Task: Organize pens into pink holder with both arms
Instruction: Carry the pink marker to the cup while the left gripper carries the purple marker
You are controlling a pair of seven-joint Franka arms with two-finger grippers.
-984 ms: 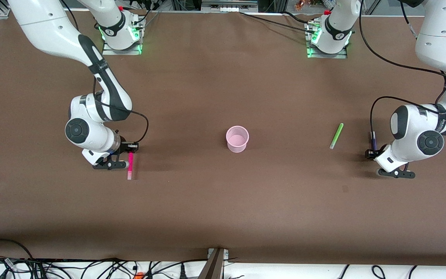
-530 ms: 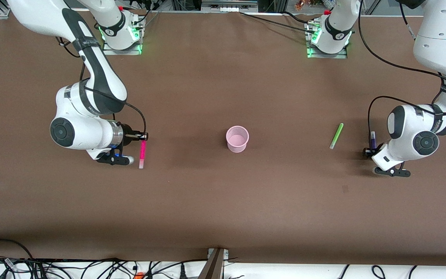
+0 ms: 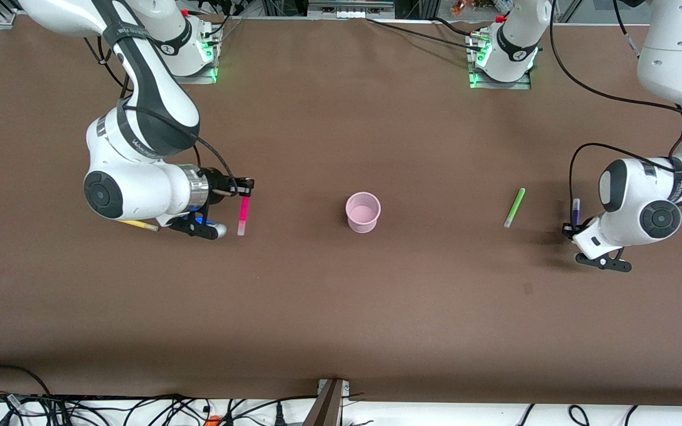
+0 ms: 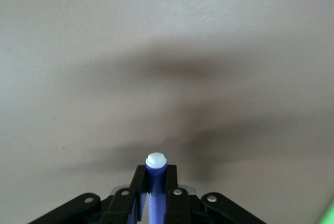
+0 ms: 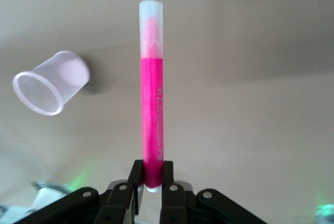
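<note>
Jaws now clamping purple pen (image 3: pixel 575 210)

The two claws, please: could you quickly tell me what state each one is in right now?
Left claw: shut on the dark purple pen.
Right claw: shut on the magenta pen, lifted over the table.

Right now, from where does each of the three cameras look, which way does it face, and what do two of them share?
Front view: high, across the table, facing both arms; shows right gripper, left gripper, green pen, yellow pen.
Left wrist view: on the left wrist, looking along its jaws shut on the purple pen toward the table.
Right wrist view: on the right wrist, looking along the magenta pen.
Shared: front and right wrist views both show the pink holder.
</note>
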